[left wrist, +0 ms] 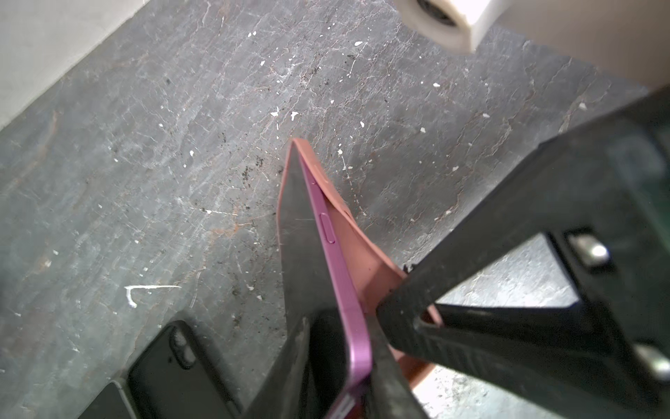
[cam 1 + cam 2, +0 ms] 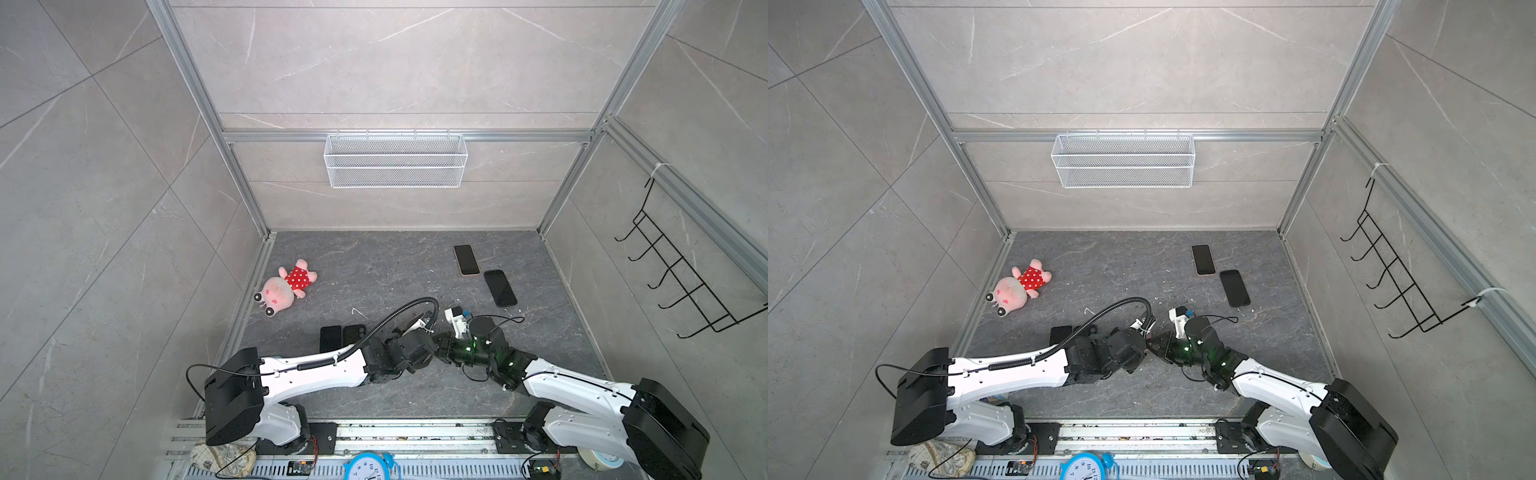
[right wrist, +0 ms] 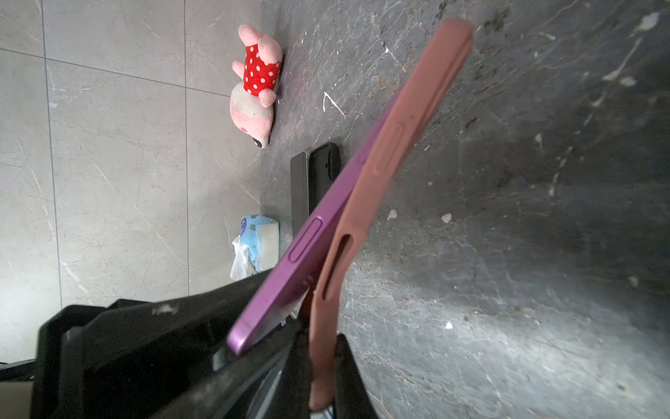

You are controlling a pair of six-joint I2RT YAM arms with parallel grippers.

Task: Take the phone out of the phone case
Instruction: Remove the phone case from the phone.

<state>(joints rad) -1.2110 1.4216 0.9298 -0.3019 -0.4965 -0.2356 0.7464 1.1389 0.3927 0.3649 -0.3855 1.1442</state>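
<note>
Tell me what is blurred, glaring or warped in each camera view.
Left wrist view: the purple phone is sharp, the right gripper goes soft nearest the lens, and a bright glare patch sits on the table. Right wrist view: the pink case blurs toward its far end, and the table shows a sheen. In both top views: even light, frame posts splayed by the wide lens.

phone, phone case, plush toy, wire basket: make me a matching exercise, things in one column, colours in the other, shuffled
1 phone
2 phone case
3 plush toy
4 wire basket

a white mesh
b purple
c salmon pink
d pink, with a red dotted dress

Pairs: 1-b, 2-c, 3-d, 4-a
</note>
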